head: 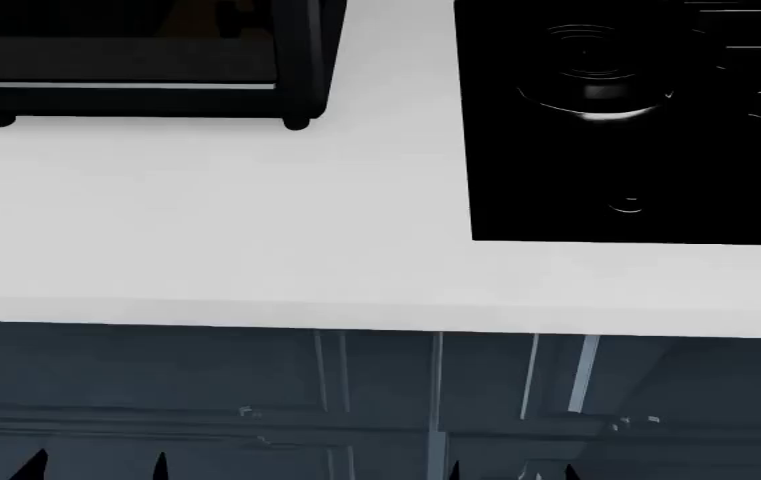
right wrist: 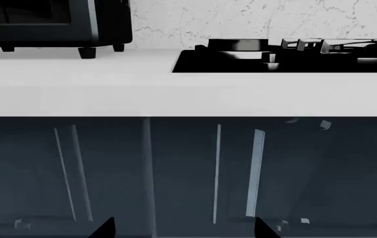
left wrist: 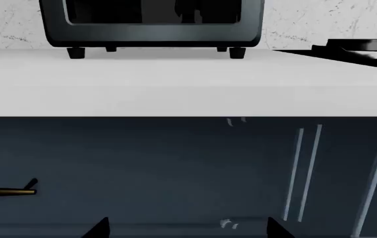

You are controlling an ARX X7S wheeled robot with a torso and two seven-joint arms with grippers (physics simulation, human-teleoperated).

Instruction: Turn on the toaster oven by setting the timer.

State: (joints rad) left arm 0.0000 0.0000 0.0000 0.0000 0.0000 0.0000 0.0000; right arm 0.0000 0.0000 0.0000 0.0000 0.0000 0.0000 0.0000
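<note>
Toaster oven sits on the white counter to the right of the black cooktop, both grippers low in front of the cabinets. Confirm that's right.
One thing is wrong: the toaster oven stands to the left of the cooktop, not the right, as the head view shows. The rest holds: both are on the white counter, and the tips of the left gripper and right gripper show low in front of the cabinets.

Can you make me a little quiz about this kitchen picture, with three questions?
1. True or false: the left gripper is touching the toaster oven.
2. What sits on the counter beside the oven? A) cooktop B) kettle C) sink
3. Fill in: the oven stands on small round ____.

Key: 1 false, both grippers are low by the cabinet fronts; 2 A; 3 feet.
</note>
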